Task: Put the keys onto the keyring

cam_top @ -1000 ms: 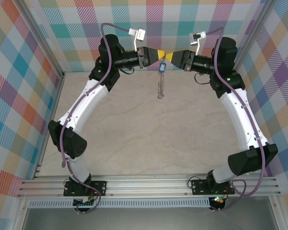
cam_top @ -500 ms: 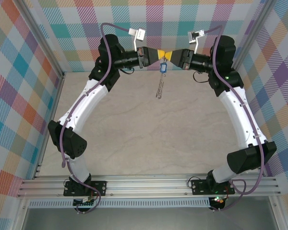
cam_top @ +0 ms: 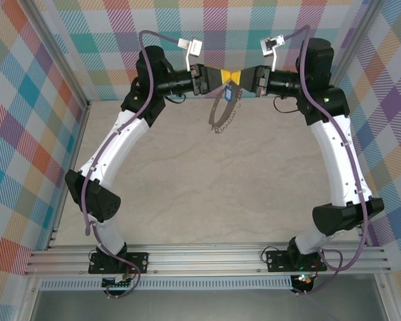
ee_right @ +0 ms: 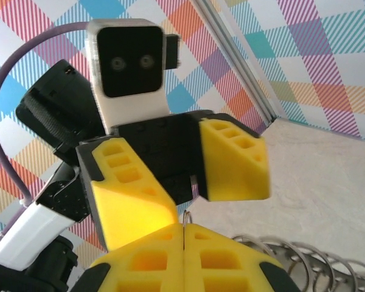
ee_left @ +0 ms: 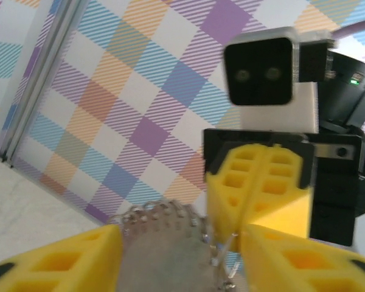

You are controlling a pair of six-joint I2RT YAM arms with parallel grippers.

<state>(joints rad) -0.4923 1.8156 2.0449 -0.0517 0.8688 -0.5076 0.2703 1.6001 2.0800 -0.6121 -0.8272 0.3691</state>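
High at the back of the cell both arms meet tip to tip. My right gripper is shut on the thin wire rim of the keyring, a grey beaded hoop hanging tilted below the fingertips. In the right wrist view the wire pokes out of the seam of the right gripper, and several of the keyring's loops show at the lower right. The key's blue tag dangles just under the grippers. My left gripper is open; in its own view the left gripper straddles the keyring's beaded rim without touching it.
Checked walls close in the cell on the left, right and back, close behind the two wrists. The pale stone-patterned table lies below, and an aluminium rail carries the arm bases at the near edge.
The left gripper's jaws have opened and let go, while the right gripper's have closed on the ring. The hoop has swung from hanging edge-on to a tilted oval.
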